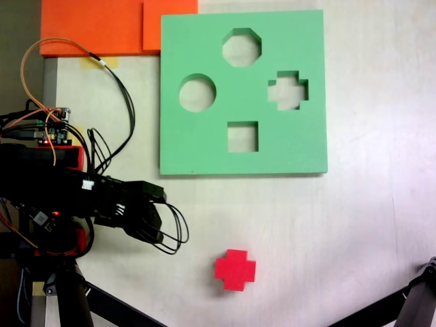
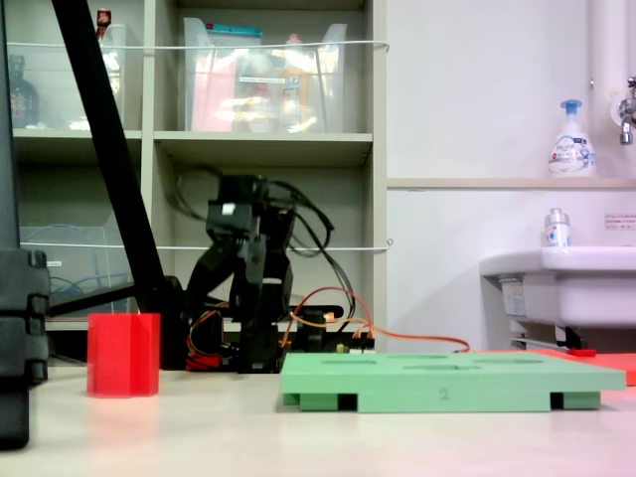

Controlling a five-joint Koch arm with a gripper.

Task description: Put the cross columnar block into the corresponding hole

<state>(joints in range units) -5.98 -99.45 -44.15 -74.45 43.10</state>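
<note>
Four cutouts pierce the green foam board [image 1: 204,146], which lies flat on the pale surface [image 1: 354,225]: an octagon, a circle, a square and the plus-shaped hole [image 1: 287,90] toward its right edge in the top-down fixed view. Well below the board, the red cross block [image 1: 235,270] stands alone on the surface, touching nothing. The black arm lies folded at the left, its end effector [image 1: 151,221] pointing toward the block but apart from it; whether its jaws are spread or pressed together cannot be told.
</note>
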